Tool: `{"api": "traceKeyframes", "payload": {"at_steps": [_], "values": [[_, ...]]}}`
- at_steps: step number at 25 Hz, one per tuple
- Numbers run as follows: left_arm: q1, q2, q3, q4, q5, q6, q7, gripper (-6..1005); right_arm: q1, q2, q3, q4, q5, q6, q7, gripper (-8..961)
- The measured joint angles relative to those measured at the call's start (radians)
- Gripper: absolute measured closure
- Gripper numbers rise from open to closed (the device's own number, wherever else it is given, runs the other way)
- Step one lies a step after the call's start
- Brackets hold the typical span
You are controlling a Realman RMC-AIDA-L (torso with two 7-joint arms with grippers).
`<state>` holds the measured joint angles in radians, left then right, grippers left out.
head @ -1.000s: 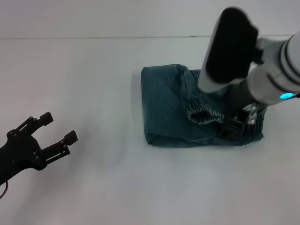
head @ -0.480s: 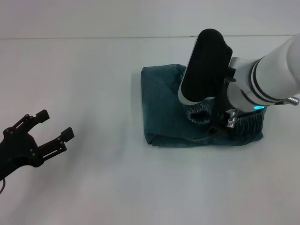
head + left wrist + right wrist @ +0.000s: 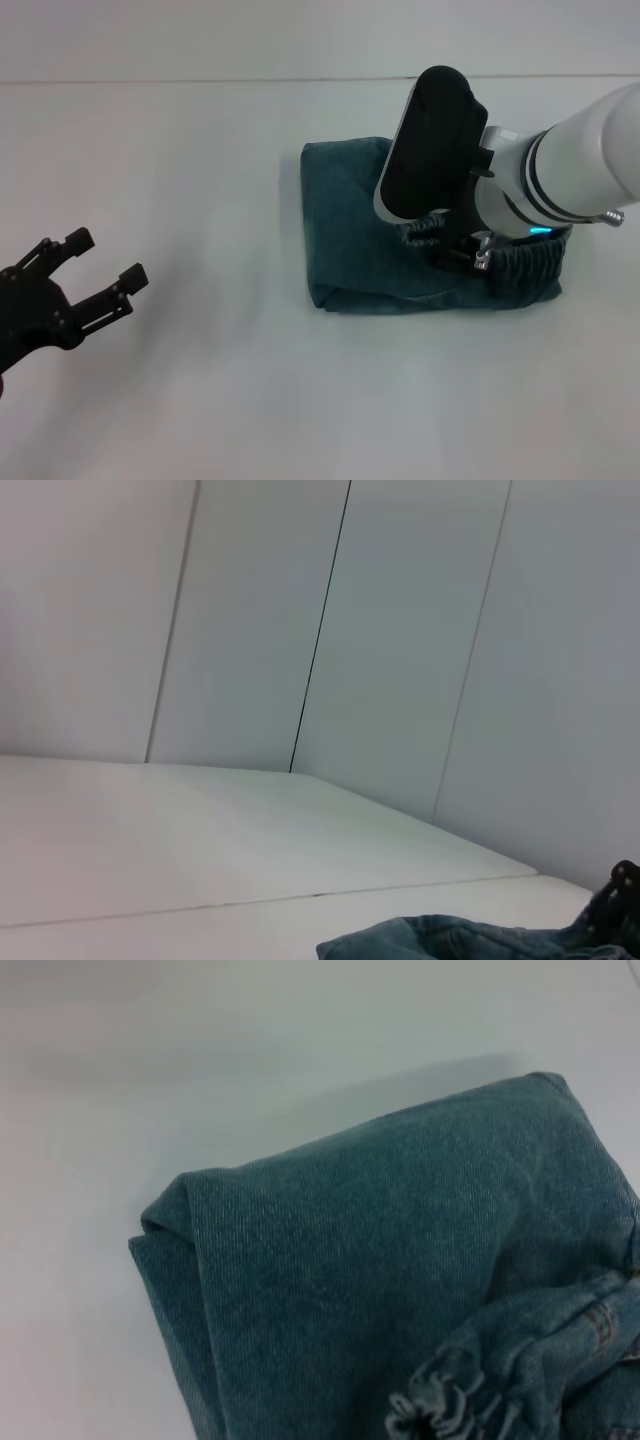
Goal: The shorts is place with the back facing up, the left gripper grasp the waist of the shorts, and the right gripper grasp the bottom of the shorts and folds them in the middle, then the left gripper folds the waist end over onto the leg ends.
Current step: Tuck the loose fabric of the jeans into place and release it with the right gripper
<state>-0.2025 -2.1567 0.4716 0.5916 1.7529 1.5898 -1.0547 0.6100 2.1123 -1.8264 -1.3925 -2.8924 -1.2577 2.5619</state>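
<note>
The teal denim shorts (image 3: 345, 220) lie folded into a compact block right of centre on the white table. Their gathered elastic waist (image 3: 525, 262) is bunched on top at the block's right end. My right gripper (image 3: 462, 256) is down on that bunched part, mostly hidden under my white and black forearm. The right wrist view shows the folded shorts (image 3: 380, 1230) close up, with the puckered waist (image 3: 470, 1390) at the near corner. Far off at the lower left, my left gripper (image 3: 108, 257) hangs open above bare table, holding nothing. An edge of the shorts (image 3: 430, 940) shows in the left wrist view.
The white table (image 3: 200, 140) stretches all around the shorts, with its back edge along the wall. Wall panels (image 3: 330, 630) fill most of the left wrist view.
My right arm has swung left and lower over the shorts, and the raised waist flap now lies flatter on the block. The left gripper has drifted up and to the left.
</note>
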Motion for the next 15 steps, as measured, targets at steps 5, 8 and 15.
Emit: {"api": "traceKeyframes", "payload": {"at_steps": [5,8,15], "values": [[-0.005,0.0,-0.01,-0.003,0.0,-0.004,0.0,65,-0.012,-0.005,0.033,-0.005,0.047,0.012,0.003,487],[-0.007,0.0,-0.01,-0.001,-0.001,-0.004,-0.001,65,-0.024,-0.008,0.079,-0.005,0.093,0.026,0.0,609],[-0.015,0.003,-0.012,0.006,-0.002,0.001,-0.012,65,-0.074,-0.014,0.217,-0.007,0.151,0.033,-0.003,831]]}}
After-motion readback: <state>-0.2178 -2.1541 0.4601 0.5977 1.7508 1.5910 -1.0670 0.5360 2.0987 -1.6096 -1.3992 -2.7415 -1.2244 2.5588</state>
